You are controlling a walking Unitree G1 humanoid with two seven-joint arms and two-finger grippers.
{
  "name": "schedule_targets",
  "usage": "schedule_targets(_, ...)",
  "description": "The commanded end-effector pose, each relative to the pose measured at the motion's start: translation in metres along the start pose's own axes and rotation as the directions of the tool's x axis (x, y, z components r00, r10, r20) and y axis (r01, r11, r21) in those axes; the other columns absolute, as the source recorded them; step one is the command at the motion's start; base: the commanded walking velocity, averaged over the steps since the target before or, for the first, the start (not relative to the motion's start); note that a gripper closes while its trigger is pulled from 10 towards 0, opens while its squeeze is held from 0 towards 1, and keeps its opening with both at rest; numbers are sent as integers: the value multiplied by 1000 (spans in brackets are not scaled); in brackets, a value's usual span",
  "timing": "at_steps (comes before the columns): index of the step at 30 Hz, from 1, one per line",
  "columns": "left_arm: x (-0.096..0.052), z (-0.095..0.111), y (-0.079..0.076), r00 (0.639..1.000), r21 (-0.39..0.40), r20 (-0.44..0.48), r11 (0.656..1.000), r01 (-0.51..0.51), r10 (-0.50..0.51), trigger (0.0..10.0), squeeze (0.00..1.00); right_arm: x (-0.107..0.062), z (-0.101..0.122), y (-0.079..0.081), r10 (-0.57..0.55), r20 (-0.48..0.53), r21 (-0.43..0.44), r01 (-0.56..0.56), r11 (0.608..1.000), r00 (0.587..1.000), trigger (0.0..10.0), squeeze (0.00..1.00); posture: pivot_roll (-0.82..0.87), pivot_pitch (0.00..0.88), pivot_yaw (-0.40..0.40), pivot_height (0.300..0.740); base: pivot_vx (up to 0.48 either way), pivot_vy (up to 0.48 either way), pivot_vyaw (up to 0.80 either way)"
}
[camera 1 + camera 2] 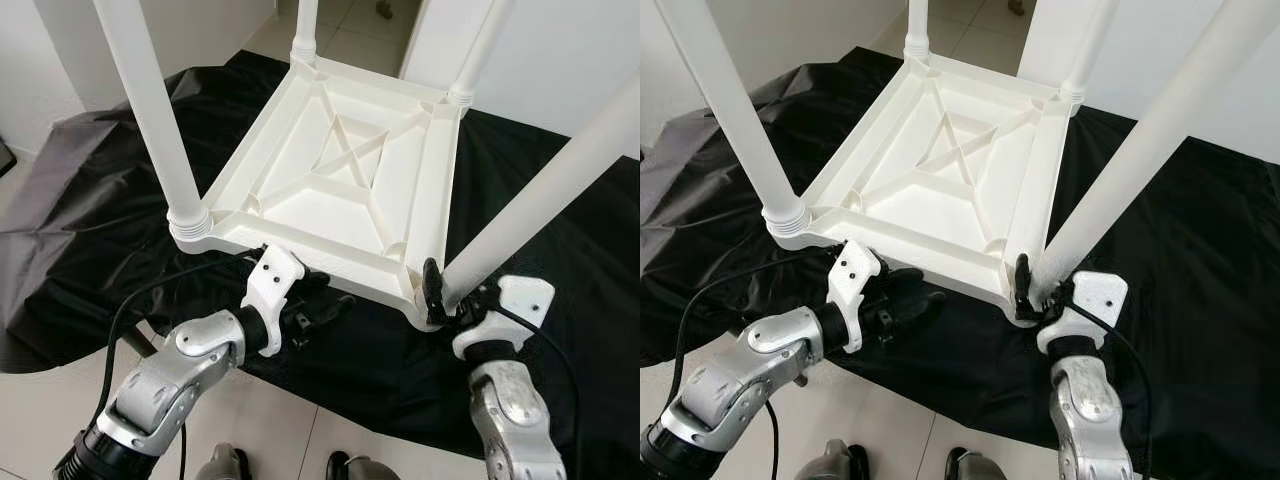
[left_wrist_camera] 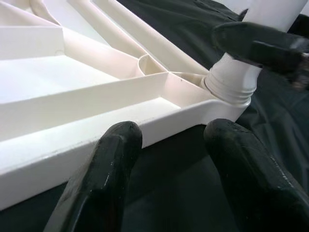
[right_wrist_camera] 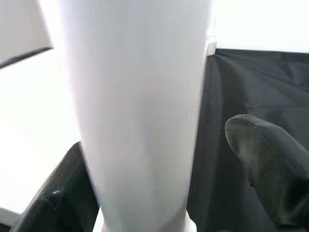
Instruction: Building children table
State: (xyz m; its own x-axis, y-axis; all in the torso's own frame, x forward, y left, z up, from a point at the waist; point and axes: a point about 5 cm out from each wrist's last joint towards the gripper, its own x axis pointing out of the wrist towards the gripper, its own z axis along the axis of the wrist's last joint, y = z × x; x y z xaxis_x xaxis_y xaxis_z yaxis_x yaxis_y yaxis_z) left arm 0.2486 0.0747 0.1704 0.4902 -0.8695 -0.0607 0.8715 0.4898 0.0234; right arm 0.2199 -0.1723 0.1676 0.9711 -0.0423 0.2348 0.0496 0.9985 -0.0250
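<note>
Your white plastic tabletop (image 1: pixel 340 180) lies upside down on the black sheet (image 1: pixel 560 250), all four legs socketed. The near-right leg (image 1: pixel 540 200) probably still needs seating: your right gripper (image 1: pixel 445 295) straddles its base, fingers apart. The left gripper (image 1: pixel 320 310) hovers open by the near rim, black sheet just behind.

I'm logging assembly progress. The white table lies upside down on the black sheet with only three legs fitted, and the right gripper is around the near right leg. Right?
Not quite: all four legs are fitted, one at each corner, as the left eye view shows. The rest holds: the white table lies upside down on the black sheet, and the right gripper is around the near right leg.
</note>
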Motion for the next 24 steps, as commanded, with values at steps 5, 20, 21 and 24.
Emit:
schedule_targets(5, 1, -1, -2, 995, 9, -7, 995, 96, -96, 10000, 0, -17, 6, -5, 18, 19, -37, -17, 999, 1000, 10000, 0, -15, 174, -49, 740, 0, 0, 0)
schedule_targets(20, 2, 1, 0, 992, 14, -15, 992, 123, -123, 10000, 0, -60, 10, -4, 126, -25, -84, -128, 988, 992, 10000, 0, -50, 196, -15, 740, 0, 0, 0)
schedule_targets(21, 3, 2, 1, 991, 20, -16, 991, 135, -135, 10000, 0, -67, 10, -1, 206, -46, -78, -209, 975, 978, 10000, 0, -53, 200, -10, 740, 0, 0, 0)
schedule_targets(24, 3, 3, 1, 990, 20, -16, 990, 138, -138, 10000, 0, -68, 10, 0, 226, -50, -72, -230, 971, 973, 10000, 0, -53, 200, -10, 740, 0, 0, 0)
